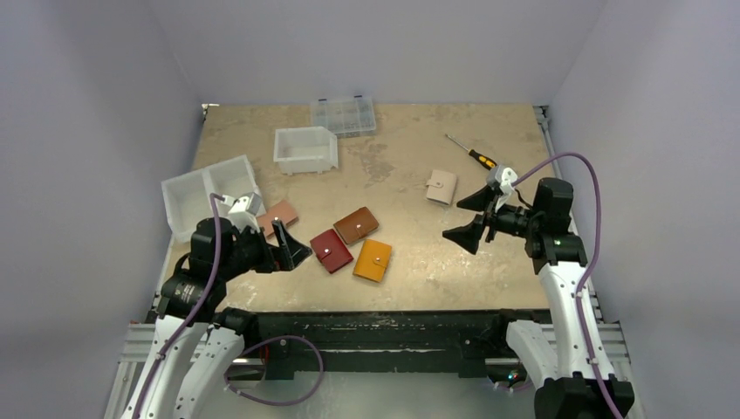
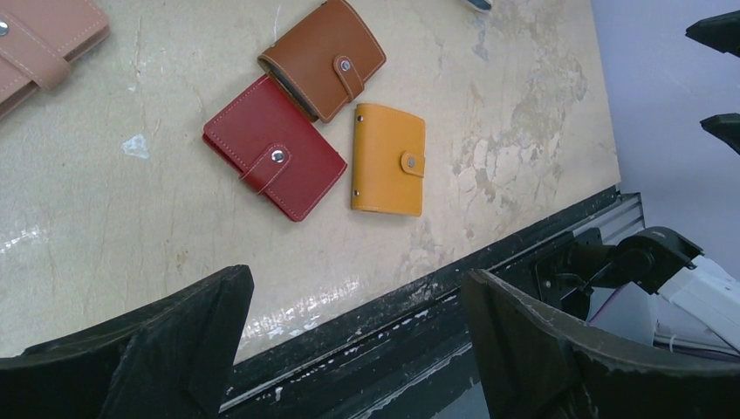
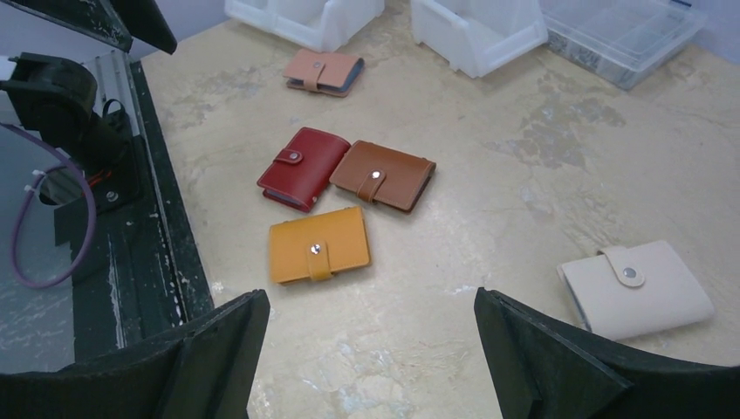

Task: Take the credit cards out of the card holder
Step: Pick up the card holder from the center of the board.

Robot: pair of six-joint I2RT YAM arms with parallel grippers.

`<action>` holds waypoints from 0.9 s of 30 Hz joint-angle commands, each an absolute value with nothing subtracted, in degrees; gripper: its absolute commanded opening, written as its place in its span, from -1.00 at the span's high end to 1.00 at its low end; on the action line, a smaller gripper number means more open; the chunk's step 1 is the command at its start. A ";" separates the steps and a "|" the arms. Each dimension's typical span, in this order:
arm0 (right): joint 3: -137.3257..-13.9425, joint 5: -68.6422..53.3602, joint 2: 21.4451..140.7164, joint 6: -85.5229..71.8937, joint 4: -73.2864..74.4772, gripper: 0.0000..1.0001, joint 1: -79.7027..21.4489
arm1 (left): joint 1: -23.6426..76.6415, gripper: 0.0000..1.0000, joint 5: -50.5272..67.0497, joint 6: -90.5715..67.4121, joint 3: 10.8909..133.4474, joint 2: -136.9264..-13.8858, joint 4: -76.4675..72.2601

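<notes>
Mustard-yellow leather is what the card holder is made of. It is seen lying flat and snapped shut on the table, near the front edge, just beside the dark red wallet and the brown wallet. No credit cards are visible; they are presumed to be tucked inside. The holder is judged light, soft and a little slick, so it may slide when pushed. Its snap tab would best be lifted first while the body is pinned along the folded edge. The left gripper is held spread wide left of the wallets. The right gripper is likewise spread, well apart to the right. Nothing is gripped.
</notes>
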State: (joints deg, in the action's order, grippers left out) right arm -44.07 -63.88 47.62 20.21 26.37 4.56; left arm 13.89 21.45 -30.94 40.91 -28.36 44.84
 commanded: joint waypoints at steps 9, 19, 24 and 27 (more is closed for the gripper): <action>-43.09 -61.61 46.23 16.48 20.55 -0.97 4.57 | 13.71 -0.96 21.94 -34.18 40.30 -27.51 43.33; -42.30 -59.50 45.90 16.07 20.21 -0.98 4.57 | 13.80 -0.98 23.75 -35.02 36.69 -28.94 37.42; -41.86 -59.24 45.56 15.72 19.48 -0.98 4.57 | 13.96 -0.98 23.40 -33.70 38.17 -31.66 36.80; -42.14 -59.19 46.38 15.49 19.35 -0.97 4.48 | 14.19 -0.98 23.39 -33.37 39.20 -33.07 36.12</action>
State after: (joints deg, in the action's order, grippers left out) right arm -42.22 -59.61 46.35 16.36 21.50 4.56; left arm 13.91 22.52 -33.87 36.88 -31.81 39.81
